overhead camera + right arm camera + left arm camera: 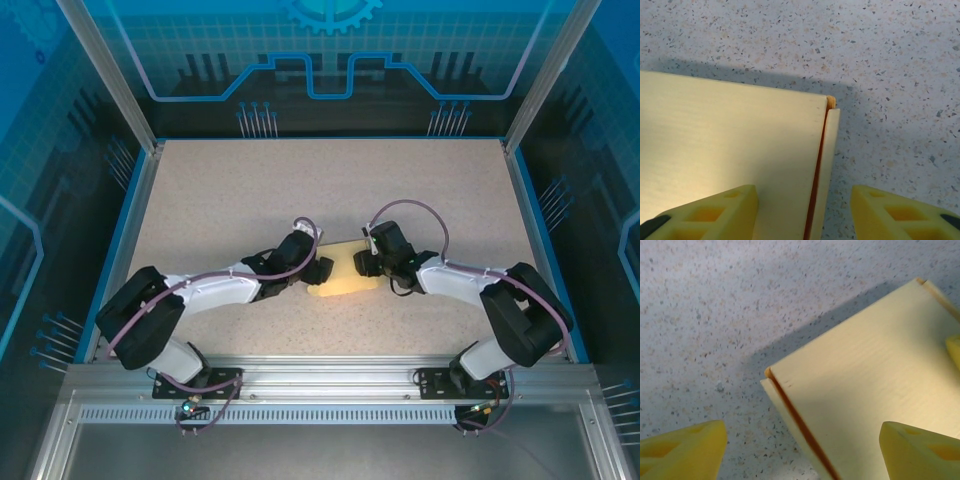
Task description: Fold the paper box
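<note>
the upper half of the worktop (330, 180) is free in the top view. at the centre lies the flat paper box (345, 280), the left hand (322, 270) and right hand (366, 264) closing its two ends. the left arm (210, 292) and right arm (470, 280) block lower left and lower right; between them a bare strip stays passable.

The paper box (345, 272) is pale yellow with an orange-brown seam line; the desk (300, 190) is beige, dark-speckled.
</note>
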Robot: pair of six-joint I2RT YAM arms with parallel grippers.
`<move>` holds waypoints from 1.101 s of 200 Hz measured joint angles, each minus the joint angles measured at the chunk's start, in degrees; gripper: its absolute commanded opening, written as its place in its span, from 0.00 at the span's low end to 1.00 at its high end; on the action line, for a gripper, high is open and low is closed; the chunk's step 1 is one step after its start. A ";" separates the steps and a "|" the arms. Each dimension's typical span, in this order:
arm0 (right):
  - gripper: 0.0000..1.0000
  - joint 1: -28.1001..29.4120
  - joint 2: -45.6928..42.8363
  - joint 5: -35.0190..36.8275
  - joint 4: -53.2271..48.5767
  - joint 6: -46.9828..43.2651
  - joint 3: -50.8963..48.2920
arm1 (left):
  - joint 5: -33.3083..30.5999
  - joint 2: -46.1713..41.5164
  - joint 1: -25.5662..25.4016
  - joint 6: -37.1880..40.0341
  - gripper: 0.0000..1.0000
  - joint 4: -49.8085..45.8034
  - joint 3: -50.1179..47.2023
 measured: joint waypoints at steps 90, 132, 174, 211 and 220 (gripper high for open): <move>0.58 0.33 -6.75 0.72 -7.21 -2.19 0.94 | -0.46 0.42 0.52 0.07 0.85 -0.17 0.02; 0.62 1.62 -13.92 0.70 -13.92 -3.30 1.90 | 4.48 2.23 5.27 1.22 0.87 -0.20 6.60; 0.62 1.64 -19.08 -1.55 -19.45 -3.52 1.31 | 13.66 11.04 9.42 2.86 0.87 -1.79 16.02; 0.63 1.64 -20.00 -5.90 -23.12 -3.52 1.31 | 23.26 16.70 11.76 4.37 0.86 -6.56 21.73; 0.63 1.62 -19.98 -7.91 -23.74 -3.48 1.31 | 25.35 17.66 12.15 4.66 0.86 -7.76 22.97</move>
